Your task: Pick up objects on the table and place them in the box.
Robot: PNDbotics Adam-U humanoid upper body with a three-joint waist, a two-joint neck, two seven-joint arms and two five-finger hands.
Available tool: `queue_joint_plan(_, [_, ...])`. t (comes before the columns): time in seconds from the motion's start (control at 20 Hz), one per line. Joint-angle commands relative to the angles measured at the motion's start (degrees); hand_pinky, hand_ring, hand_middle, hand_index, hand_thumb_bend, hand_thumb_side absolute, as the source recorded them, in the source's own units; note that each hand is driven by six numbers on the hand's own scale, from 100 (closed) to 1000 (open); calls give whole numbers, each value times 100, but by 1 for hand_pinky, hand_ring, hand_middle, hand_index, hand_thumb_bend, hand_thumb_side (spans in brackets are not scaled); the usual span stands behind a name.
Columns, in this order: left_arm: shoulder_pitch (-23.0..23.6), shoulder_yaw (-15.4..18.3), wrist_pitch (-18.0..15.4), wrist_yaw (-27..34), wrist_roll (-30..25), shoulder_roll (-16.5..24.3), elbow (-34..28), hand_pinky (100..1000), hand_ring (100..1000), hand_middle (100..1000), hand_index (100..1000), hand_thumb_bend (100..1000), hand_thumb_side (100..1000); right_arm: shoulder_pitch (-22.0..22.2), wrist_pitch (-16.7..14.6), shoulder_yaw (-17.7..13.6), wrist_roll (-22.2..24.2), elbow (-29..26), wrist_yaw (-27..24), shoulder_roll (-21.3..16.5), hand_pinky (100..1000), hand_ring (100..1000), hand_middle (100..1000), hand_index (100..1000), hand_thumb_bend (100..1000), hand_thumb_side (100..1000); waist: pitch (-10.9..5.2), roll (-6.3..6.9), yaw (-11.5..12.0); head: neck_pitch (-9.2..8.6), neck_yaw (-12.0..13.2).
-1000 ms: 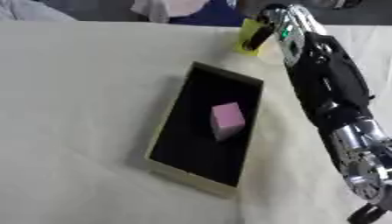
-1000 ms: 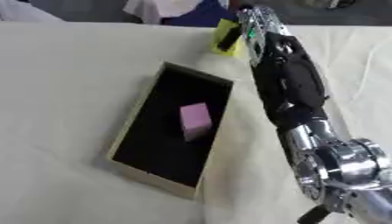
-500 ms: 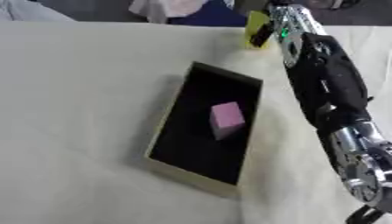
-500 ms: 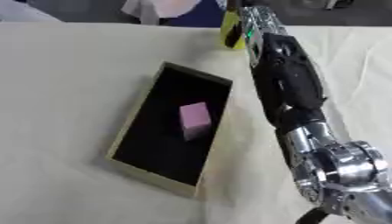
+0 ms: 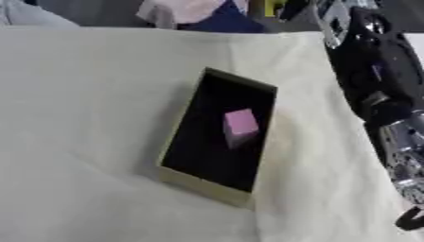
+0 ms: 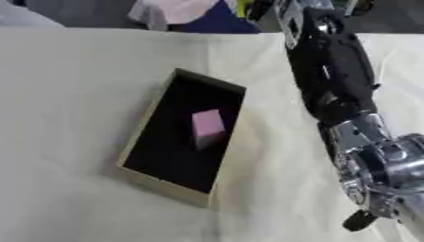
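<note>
Left eye view: box [image 5: 201, 185] holds pink block [image 5: 241, 125].

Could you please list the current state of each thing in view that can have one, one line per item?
Box: open, no lid, lying flat on the table.
Pink block: inside the box, resting on its dark floor.
Yellow object: at the top edge, lifted off the table near the right arm's end; only partly visible.
Right hand: mostly cut off at the top edge; fingers cannot be made out.
Left hand: not in view.
</note>
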Motion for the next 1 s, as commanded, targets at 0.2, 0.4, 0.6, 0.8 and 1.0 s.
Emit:
queue_joint_plan(0.2, [-3, 81, -12, -19, 29, 200, -115, 687, 747, 755, 846, 298, 694, 348, -711, 894, 367, -1120, -1616, -672, 744, 632, 417, 609, 100, 100, -213, 0, -43, 129, 90])
queue_joint_plan(0.4, [19, 90, -8, -20, 45, 196, -115, 687, 747, 755, 846, 299, 694, 673, -806, 1398, 654, -1841, -2323, -862, 742, 634, 424, 614, 100, 100, -246, -6, -50, 210, 140])
queue_joint_plan(0.6, [30, 85, -8, -17, 46, 193, -115, 688, 748, 755, 846, 303, 691, 836, -776, 1770, 1003, -2248, -2732, -903, 738, 638, 431, 618, 100, 129, -292, -7, -69, 293, 164])
queue_joint_plan(0.8, [62, 68, 4, -8, 32, 197, -115, 688, 748, 755, 846, 303, 689, 868, -757, 2085, 1233, -2386, -3078, -880, 734, 638, 432, 615, 100, 160, -365, -11, -93, 363, 162])
queue_joint_plan(1.0, [90, 49, 13, 4, 9, 194, -115, 688, 748, 755, 846, 303, 688, 913, -757, 2295, 1351, -2396, -3262, -741, 729, 636, 432, 613, 100, 190, -440, -7, -102, 401, 156])
